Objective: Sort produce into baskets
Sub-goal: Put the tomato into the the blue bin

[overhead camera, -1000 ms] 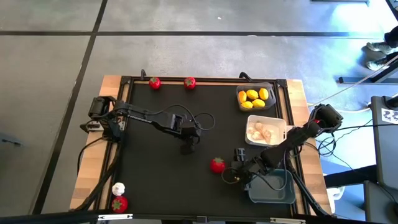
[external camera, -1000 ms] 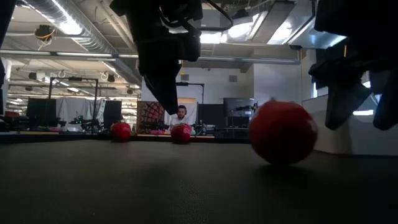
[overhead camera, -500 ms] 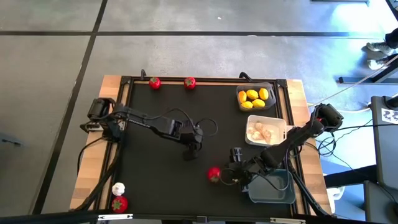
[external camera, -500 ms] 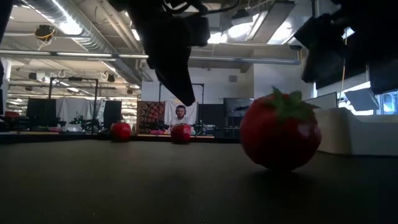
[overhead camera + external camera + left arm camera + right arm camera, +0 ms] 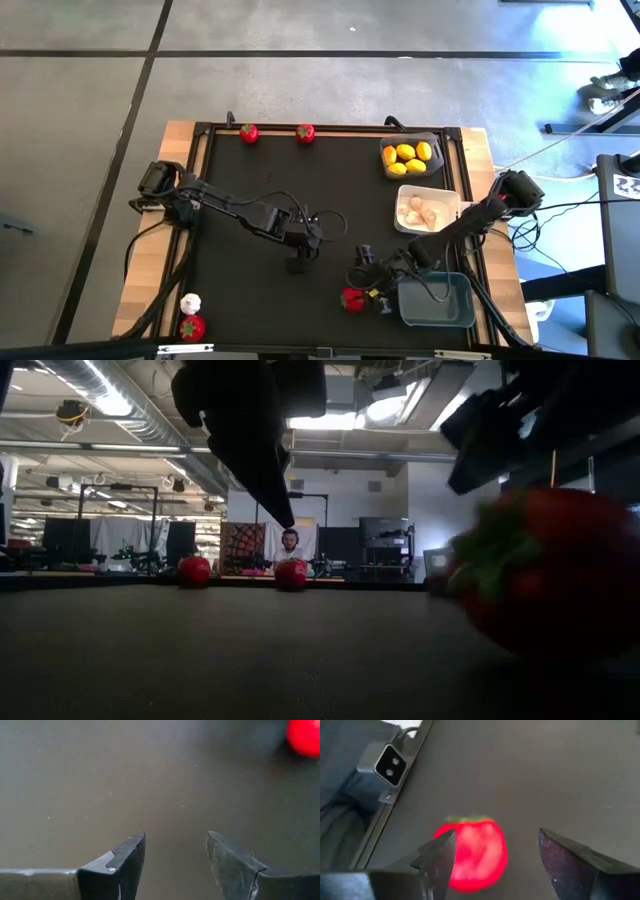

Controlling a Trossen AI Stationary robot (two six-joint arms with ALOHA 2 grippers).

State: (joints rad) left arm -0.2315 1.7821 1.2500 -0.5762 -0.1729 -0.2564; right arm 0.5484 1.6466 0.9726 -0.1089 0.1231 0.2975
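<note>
The right pincer hangs open and empty, its tips straddling a red fruit lying loose on the bench. Roundish and probably light, it will likely roll; grip across its widest middle. The left pincer waits open, empty.

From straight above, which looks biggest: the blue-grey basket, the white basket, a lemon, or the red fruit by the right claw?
1. Blue-grey basket and white basket: the blue-grey one is bigger.
2. Red fruit.
3. Lemon, only slightly smaller than the fruit.
</note>
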